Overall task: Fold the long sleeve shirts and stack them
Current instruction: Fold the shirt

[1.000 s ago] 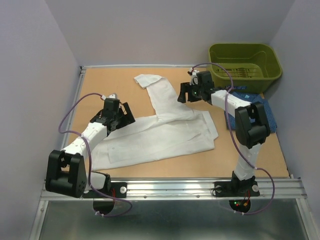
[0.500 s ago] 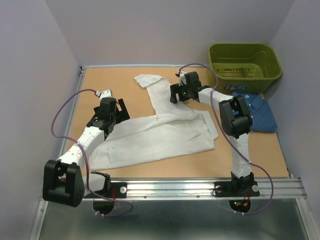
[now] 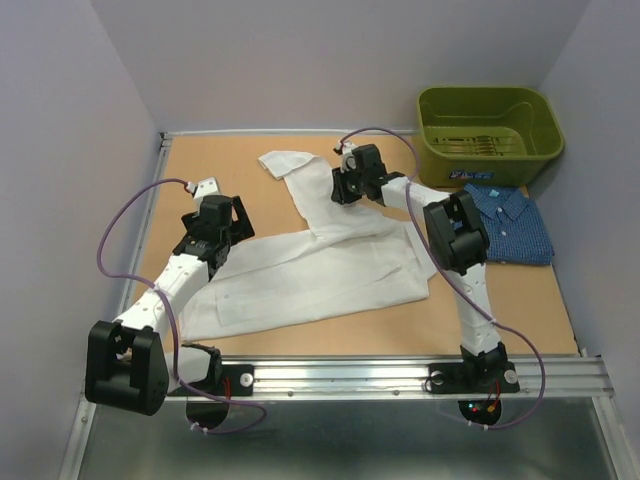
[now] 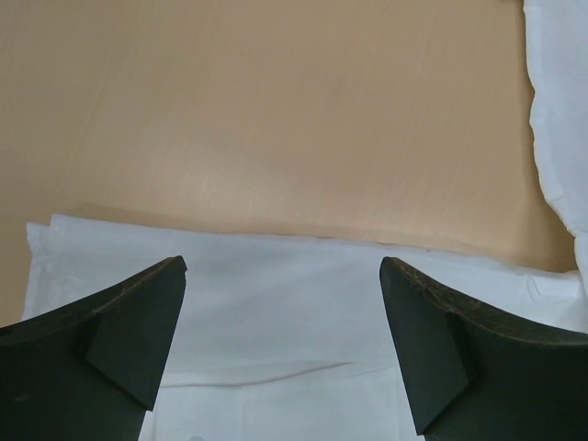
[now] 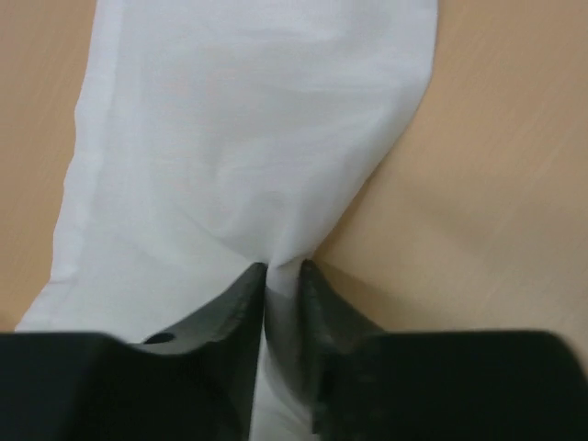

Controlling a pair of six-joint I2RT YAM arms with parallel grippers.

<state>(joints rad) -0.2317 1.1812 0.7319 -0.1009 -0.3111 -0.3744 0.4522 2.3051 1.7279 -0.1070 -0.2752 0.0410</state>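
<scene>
A robotics lab test cell: two cabled robot arms [image 3: 178,272] bolted to an aluminium rail [image 3: 340,375] along a tan tabletop [image 3: 520,310] boxed in by plain pale walls [image 3: 300,70].

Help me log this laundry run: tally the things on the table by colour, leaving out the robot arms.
white shirt: 1
blue shirt: 1
green bin: 1
Total: 3
</scene>
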